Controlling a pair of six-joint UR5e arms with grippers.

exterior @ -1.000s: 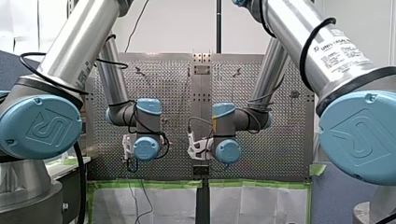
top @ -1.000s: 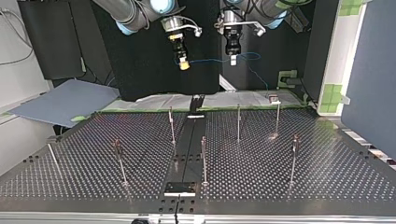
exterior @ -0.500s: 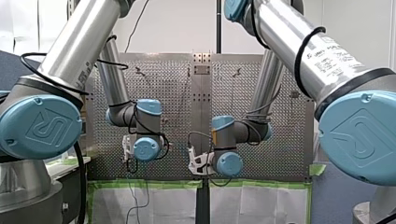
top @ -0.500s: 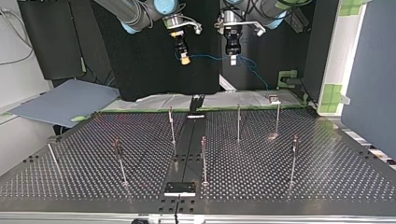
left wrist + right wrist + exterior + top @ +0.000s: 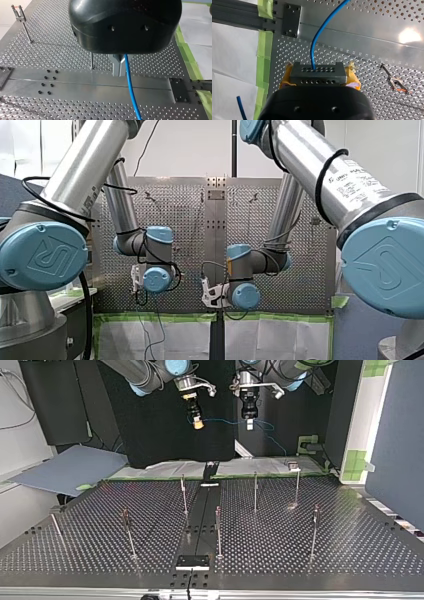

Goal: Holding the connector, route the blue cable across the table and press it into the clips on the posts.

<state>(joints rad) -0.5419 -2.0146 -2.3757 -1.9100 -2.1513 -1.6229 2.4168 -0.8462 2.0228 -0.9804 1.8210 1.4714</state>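
Observation:
In the top view both arms hang above the table's far edge. My right gripper (image 5: pixel 198 424), with yellow pads, is shut on the grey connector (image 5: pixel 317 73). The blue cable (image 5: pixel 322 27) leaves that connector and runs about level (image 5: pixel 222 422) to my left gripper (image 5: pixel 249 424). My left gripper's metal fingers (image 5: pixel 117 66) are shut on the blue cable (image 5: pixel 130 82), which passes on below them. Beyond my left gripper the cable loops and drops behind the table. Thin posts with clips (image 5: pixel 183 492) (image 5: pixel 255 491) stand on the perforated table below the grippers.
More clip posts (image 5: pixel 218 530) (image 5: pixel 128 532) (image 5: pixel 314 530) stand nearer the top view's camera. A dark rail (image 5: pixel 200 520) runs down the table's middle. Green tape and white sheeting (image 5: pixel 160 330) line the edge under the arms. A clip post (image 5: pixel 397 83) lies beside my right gripper.
My right arm sank a little in the front view, and its gripper shifted slightly toward my left gripper in the top view. The cable loop beyond my left gripper changed shape.

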